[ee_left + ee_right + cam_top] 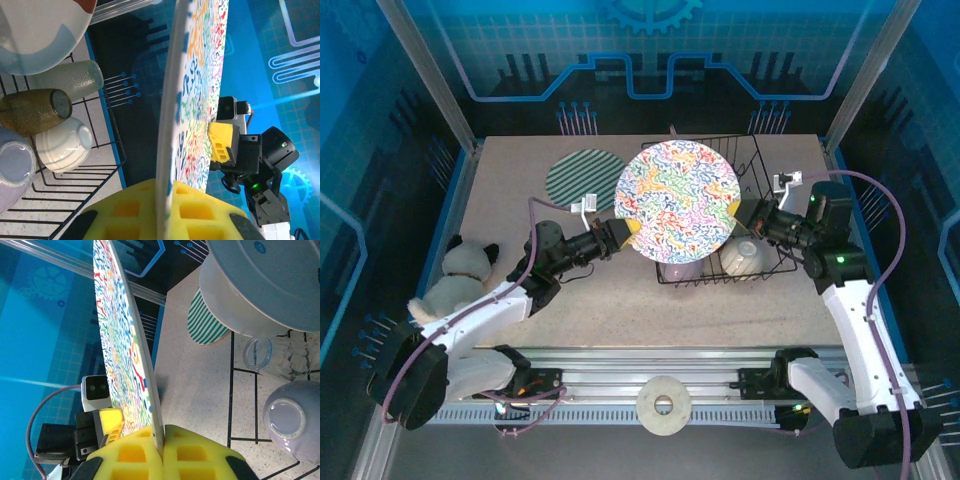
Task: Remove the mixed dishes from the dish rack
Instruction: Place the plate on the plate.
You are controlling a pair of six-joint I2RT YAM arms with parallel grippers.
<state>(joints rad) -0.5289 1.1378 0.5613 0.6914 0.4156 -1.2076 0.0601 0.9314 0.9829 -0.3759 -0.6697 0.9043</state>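
The left gripper (pixel 623 232) is clamped on the left rim of the speckled floral plate (pixel 677 200). The right gripper (pixel 744 215) is clamped on the opposite rim. The plate hangs between them, clear of the table (pixel 505 205), over the left end of the dish rack (pixel 765 170). The rack contains a white bowl (pixel 748 255), a lavender bowl (pixel 680 268), a brown cup (pixel 35 110) and a clear glass (pixel 75 80). A green-striped plate (pixel 582 176) lies flat on the table, just beyond the left gripper. Blue panels (pixel 380 80) enclose the cell.

Left gripper (pixel 630 233) and right gripper (pixel 739 212) face each other, both clamping the plate (pixel 677 200).
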